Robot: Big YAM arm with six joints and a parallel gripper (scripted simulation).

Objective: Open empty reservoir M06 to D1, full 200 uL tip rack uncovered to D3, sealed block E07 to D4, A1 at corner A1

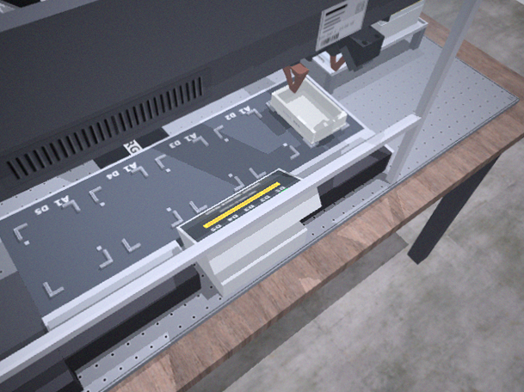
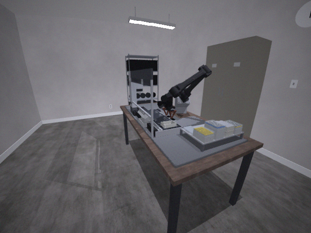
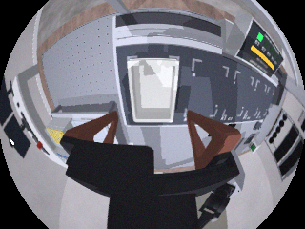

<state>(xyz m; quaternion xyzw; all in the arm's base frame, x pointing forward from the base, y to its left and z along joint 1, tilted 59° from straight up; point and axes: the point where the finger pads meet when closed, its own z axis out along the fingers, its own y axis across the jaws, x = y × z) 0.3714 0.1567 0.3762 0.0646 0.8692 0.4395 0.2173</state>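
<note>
Fingers of the gripper [image 3: 152, 130] stand spread to their widest with nothing between them, hanging just on the near side of the reservoir [image 3: 152, 86] in the wrist view. That white one-well reservoir sits in the D1 bay at the end of the deck [image 1: 119, 206], looking flat within the corner brackets, open and seemingly empty; its ID label is too small to read. By my judgement the release is done and the step in hand is the retreat toward the shelf [image 2: 194, 130]: lift straight up until the fingertips pass the rim, then swing away without crossing the open trough. Farther along the table in the exterior view, the shelf carries a yellow-topped rack [image 2: 203, 130], a blue-rimmed one [image 2: 215, 124] and more labware behind, whose contents I cannot resolve. D2 to D5 hold nothing yet.
</note>
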